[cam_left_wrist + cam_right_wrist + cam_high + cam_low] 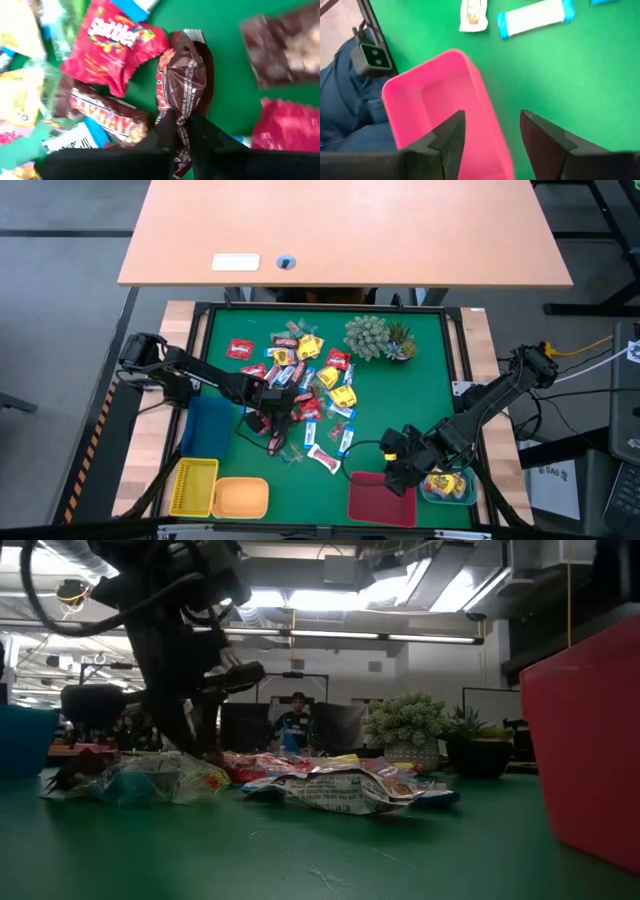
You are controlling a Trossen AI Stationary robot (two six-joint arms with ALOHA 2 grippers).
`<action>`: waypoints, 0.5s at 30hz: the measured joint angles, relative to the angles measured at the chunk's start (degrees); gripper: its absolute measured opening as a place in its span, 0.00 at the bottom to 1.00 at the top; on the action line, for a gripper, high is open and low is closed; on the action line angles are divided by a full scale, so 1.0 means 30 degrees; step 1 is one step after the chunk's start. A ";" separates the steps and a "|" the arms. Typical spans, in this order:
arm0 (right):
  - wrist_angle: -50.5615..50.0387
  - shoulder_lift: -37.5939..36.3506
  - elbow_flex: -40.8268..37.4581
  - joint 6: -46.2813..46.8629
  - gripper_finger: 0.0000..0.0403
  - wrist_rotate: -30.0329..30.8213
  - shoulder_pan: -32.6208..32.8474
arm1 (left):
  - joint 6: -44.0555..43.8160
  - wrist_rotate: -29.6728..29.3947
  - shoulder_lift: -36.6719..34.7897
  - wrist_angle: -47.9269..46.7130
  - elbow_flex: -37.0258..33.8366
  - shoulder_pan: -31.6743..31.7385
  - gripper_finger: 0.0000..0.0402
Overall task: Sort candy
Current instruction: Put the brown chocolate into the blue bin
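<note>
Green mat point(420, 410) | left fingers point(182, 131) pinch one brown candy point(182, 80) | right fingers point(490, 137) apart (empty)

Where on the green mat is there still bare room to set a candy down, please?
Bare mat lies between the candy pile and the right gripper, and left of the pile above the blue tray. The middle is crowded, around the left gripper.

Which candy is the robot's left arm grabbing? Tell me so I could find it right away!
Find the green mat and the heap of candy in its middle. At the heap's near-left edge, the left tool is shut on a brown wrapper. It lies beside a red Skittles bag and a PayDay bar, and it is the only one pinched between dark fingers.
</note>
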 joint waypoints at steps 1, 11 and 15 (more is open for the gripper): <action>0.0000 -0.0001 0.0000 -0.0435 0.46 0.0331 0.0000 | -0.0414 0.0006 0.0000 -0.0069 0.0232 0.0000 0.03; 0.0000 0.0002 0.0000 -0.2880 0.46 0.3361 -0.0036 | -0.3809 0.0269 0.0000 -0.6227 0.5071 -0.0007 0.00; 0.0000 0.0002 0.0000 -0.2888 0.46 0.4192 -0.0036 | -0.5938 0.1820 -0.0029 -0.9613 0.7465 0.0000 0.00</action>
